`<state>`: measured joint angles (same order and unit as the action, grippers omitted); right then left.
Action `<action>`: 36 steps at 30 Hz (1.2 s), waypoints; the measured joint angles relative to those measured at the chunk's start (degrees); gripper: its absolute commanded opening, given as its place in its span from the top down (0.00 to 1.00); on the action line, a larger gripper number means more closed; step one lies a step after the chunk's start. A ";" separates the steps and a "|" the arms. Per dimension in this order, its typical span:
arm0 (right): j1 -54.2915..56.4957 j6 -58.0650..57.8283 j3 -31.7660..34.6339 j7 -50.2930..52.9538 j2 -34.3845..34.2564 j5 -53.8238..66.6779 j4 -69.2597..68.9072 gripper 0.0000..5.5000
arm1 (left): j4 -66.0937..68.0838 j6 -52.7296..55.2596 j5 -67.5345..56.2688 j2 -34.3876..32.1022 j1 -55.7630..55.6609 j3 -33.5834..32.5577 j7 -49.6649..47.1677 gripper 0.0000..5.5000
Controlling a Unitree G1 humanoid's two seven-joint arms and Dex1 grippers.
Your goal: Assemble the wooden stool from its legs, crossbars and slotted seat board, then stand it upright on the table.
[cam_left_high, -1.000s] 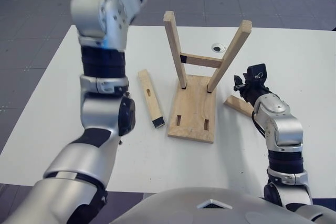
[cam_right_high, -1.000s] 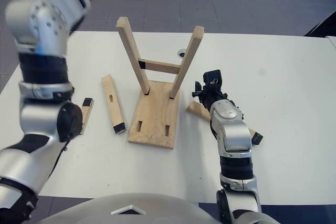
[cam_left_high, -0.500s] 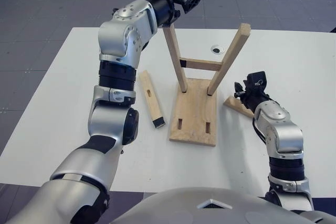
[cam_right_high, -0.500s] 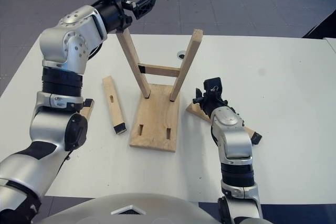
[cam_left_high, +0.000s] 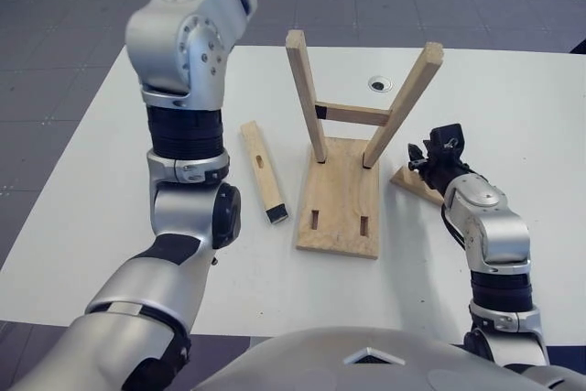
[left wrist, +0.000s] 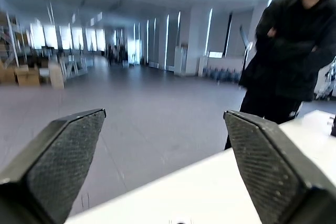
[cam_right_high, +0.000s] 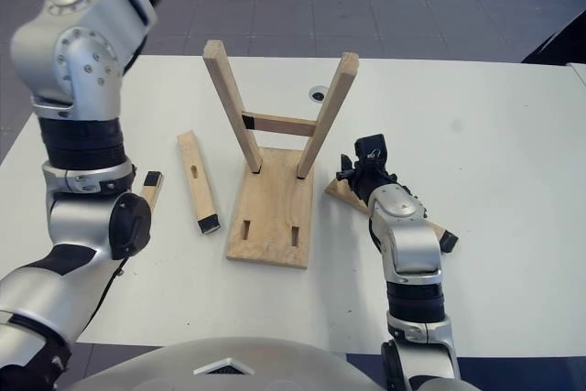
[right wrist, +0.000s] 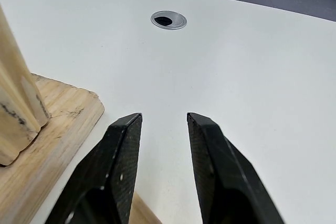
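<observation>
Seat board (cam_left_high: 337, 194) flat, leg pair (cam_left_high: 305, 89) with crossbar (cam_left_high: 352, 114) seated at 12 o'clock end, near slots empty. Left gripper (left wrist: 165, 124) raised, jaws released. Right gripper (right wrist: 161, 124) jaws parted, empty, over loose leg (cam_left_high: 414, 185) at 3 o'clock of board; next probably grasp it.

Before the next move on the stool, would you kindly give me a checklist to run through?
1. Two legs standing in the seat board: ok.
2. Crossbar joining them: ok.
3. Near slots free: ok.
4. Loose leg lying left of the board, unobstructed: ok.
5. Left gripper open and empty: ok.
6. Right gripper holding the wooden piece beside the board: not ok, fingers open.
</observation>
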<state>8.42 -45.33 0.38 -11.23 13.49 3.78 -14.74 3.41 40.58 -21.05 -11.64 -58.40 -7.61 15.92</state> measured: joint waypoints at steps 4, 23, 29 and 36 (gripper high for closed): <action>-0.60 -3.25 0.28 -4.34 1.27 3.62 -3.72 0.71 | -8.33 6.09 -0.86 -9.28 13.77 -4.55 2.43 0.24; -4.61 -4.71 -12.17 -28.63 21.70 13.22 -6.78 0.71 | -26.60 16.56 2.28 -23.13 46.47 26.08 16.26 0.24; -4.63 -8.71 -8.63 -29.79 21.43 19.09 -12.12 0.71 | -29.63 17.89 1.53 -22.70 47.78 27.91 17.40 0.24; -4.10 -9.83 -12.39 -30.78 24.79 19.86 -16.89 0.71 | -30.79 16.44 2.43 -24.87 48.27 29.25 18.19 0.24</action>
<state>4.32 -55.15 -12.01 -42.01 38.27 23.64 -31.63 -27.39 57.02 -18.62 -36.52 -10.14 21.64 34.10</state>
